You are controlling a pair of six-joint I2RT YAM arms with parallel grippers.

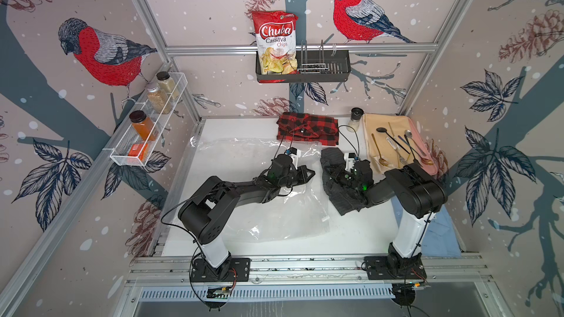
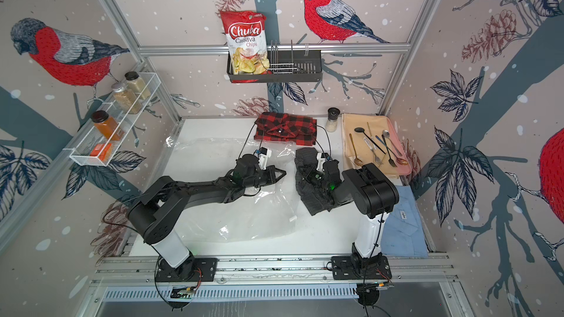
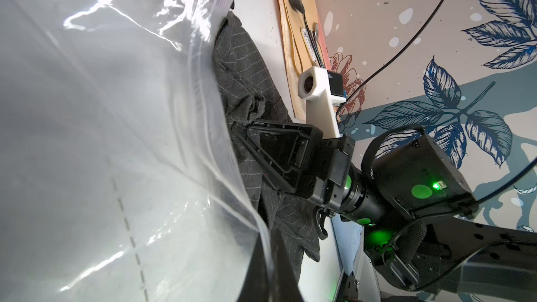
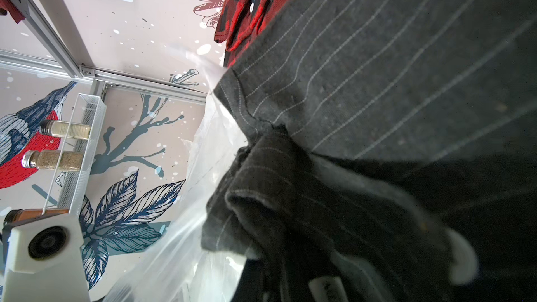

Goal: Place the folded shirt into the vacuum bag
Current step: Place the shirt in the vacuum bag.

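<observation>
Left gripper (image 1: 309,174) was clamped shut on the zip edge of the vacuum bag (image 1: 241,160), holding that lip up off the tabletop (image 1: 351,236). In the left wrist view the zip strip (image 3: 203,106) ran down in one line to the dark finger at the frame's edge. The rest of the bag lay spread across the left and centre of the tabletop, its white slider clip (image 1: 325,218) on the edge facing the right arm. Right gripper (image 3: 244,135) was closed tight too, buried in the folds of the grey pinstriped shirt (image 1: 345,199). That shirt hung bunched just beside the raised lip, its hem touching the clear film in the right wrist view but outside the bag. Room was tight behind: the red plaid shirt (image 1: 308,126) lay along the back edge, and the beige mat (image 1: 393,123) with cutlery (image 1: 396,147) sat close on the right arm's side. Bare white tabletop lay open in front of the grey shirt, between the bag's clip edge and the blue shirt (image 1: 442,233) at the right corner.
</observation>
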